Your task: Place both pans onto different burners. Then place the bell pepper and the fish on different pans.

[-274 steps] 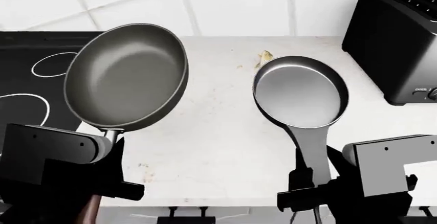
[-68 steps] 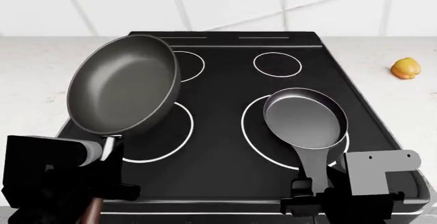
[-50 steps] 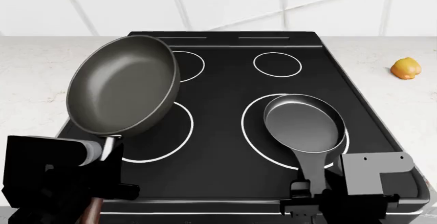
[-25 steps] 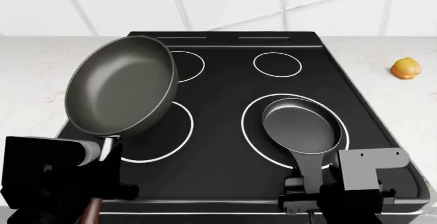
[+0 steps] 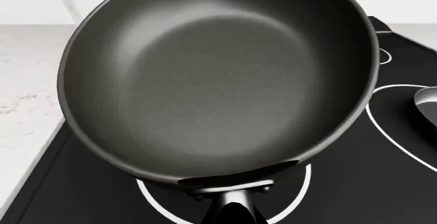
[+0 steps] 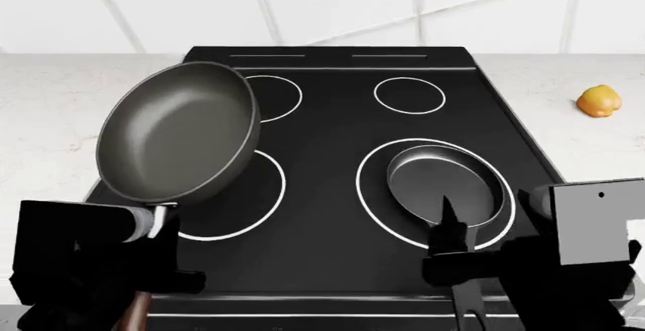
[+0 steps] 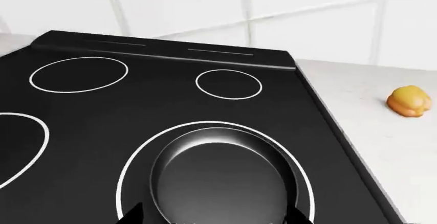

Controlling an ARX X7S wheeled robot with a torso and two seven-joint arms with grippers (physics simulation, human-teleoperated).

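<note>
The larger pan [image 6: 177,138] hangs tilted in the air above the front left burner [image 6: 242,214], with my left gripper [image 6: 151,267] shut on its handle. It fills the left wrist view [image 5: 218,81], the handle root at my left gripper [image 5: 236,215]. The smaller pan [image 6: 445,184] lies flat inside the front right burner [image 6: 371,176]. My right gripper [image 6: 458,259] is open over the pan's handle, its fingertips wide apart either side of the smaller pan [image 7: 222,175]. The bell pepper [image 6: 597,100] sits on the counter to the right [image 7: 408,101]. The fish is out of view.
The black cooktop [image 6: 333,131] has two small rings at the back [image 6: 409,95]. Pale speckled counter [image 6: 45,119] flanks it on both sides. A white tiled wall [image 6: 333,2] stands behind.
The view swung from the counter to the cooktop. My right gripper lowered the smaller pan onto the front right burner, then opened and lifted. The larger pan stayed held in the air, dipping slightly.
</note>
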